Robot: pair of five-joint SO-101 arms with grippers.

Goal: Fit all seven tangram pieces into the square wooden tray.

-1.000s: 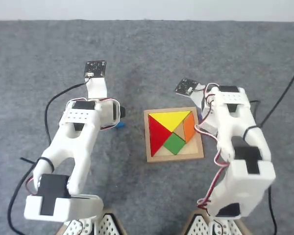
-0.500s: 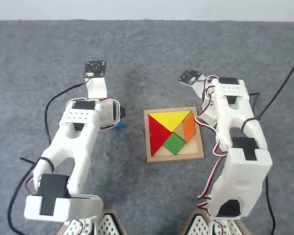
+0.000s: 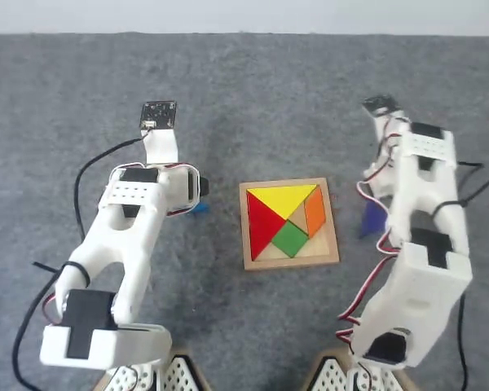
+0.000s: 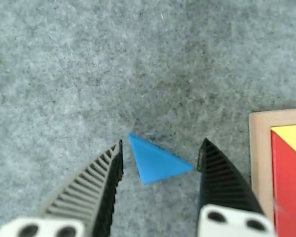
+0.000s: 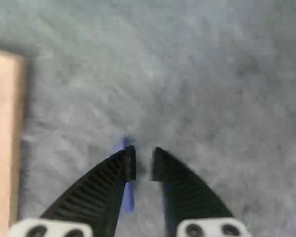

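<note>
The square wooden tray (image 3: 310, 249) lies mid-table and holds a yellow (image 3: 284, 199), a red (image 3: 261, 222), a green (image 3: 290, 239) and an orange piece (image 3: 314, 213). A light blue triangle (image 4: 158, 161) lies flat on the carpet left of the tray, between the fingers of my open left gripper (image 4: 163, 148), which do not touch it. A dark blue piece (image 3: 373, 218) lies on the carpet right of the tray. My right gripper (image 5: 143, 152) hangs over it, nearly shut and empty. The dark blue piece (image 5: 124, 196) sits beside and under one finger.
Grey carpet covers the whole table, with bare room in front of and behind the tray. The tray's edge (image 4: 259, 148) is close to my left gripper. Cables trail from both arms, one at the left (image 3: 85, 175).
My right arm has swung rightward, away from the tray's right edge, and the dark blue piece now shows on the carpet beside it. The left arm has kept still.
</note>
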